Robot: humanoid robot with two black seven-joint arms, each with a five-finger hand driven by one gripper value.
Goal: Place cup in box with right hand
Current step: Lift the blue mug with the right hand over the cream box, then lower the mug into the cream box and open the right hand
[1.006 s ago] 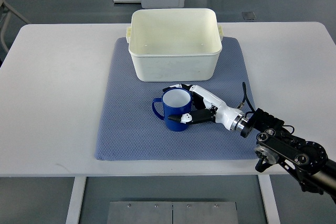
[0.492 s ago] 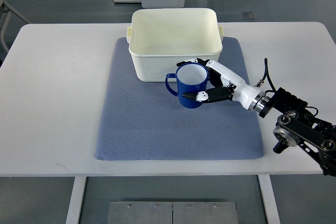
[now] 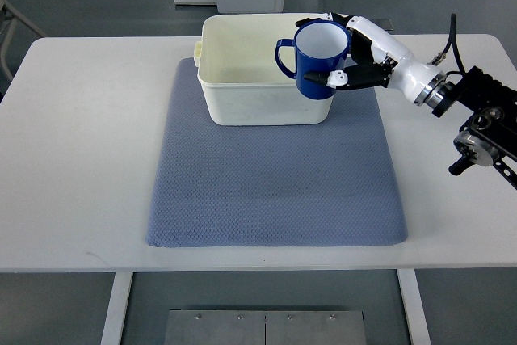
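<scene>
cup (image 3: 317, 61) – glossy | box (image 3: 242, 86) – matt plastic | mat (image 3: 275, 175) – textured cloth

Lifted off the grey-blue textured mat (image 3: 275, 183) since a second ago: glossy blue ceramic cup with white inside (image 3: 317, 60), now upright in the air over the right front corner of the cream plastic box (image 3: 242, 94). Raised and swung toward the far side with it: white-and-black right hand (image 3: 355, 50), fingers wrapped around the cup's body.

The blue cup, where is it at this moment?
In the top view, the blue cup is held upright in the right hand, over the right side of the white box, its handle pointing left.
</scene>
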